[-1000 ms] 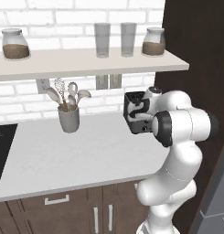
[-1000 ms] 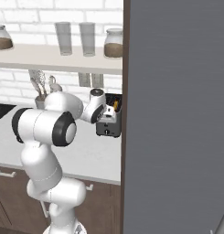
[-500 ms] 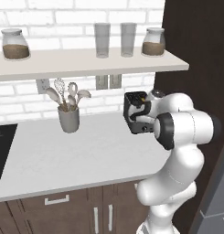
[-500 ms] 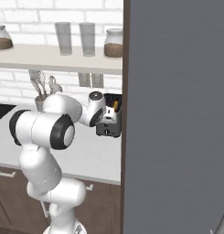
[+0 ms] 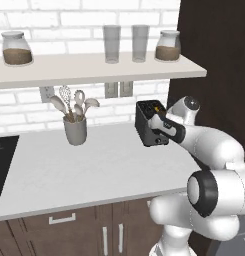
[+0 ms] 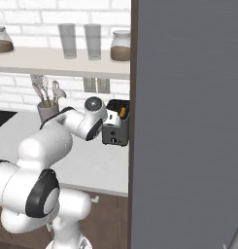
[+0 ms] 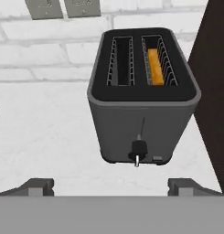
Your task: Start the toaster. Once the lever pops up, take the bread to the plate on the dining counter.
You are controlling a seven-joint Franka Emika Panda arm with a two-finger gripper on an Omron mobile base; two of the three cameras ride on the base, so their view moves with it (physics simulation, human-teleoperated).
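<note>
The black toaster point(image 7: 143, 98) stands on the white worktop against the brick wall, hard beside a dark tall panel. The bread point(image 7: 154, 67) sits deep in its right slot and looks orange. The lever knob point(image 7: 137, 151) is low on the toaster's front. My gripper point(image 7: 112, 187) is open, just in front of that face, with both fingertips point(image 7: 38, 186) wide apart and holding nothing. From the base views the toaster point(image 5: 145, 120) point(image 6: 115, 129) has the gripper point(image 5: 160, 131) point(image 6: 110, 118) right at its front. The plate and the dining counter are out of view.
A grey utensil cup point(image 5: 75, 129) stands left of the toaster. A shelf point(image 5: 94, 70) above carries two glasses and two jars. Wall outlets point(image 7: 63, 8) sit behind the toaster. The dark panel point(image 6: 188, 121) blocks the right side. A cooktop corner point(image 5: 1, 165) lies far left.
The arm's elbow has dropped lower and to the right while the hand stayed at the toaster's front. The jaws have spread slightly wider.
</note>
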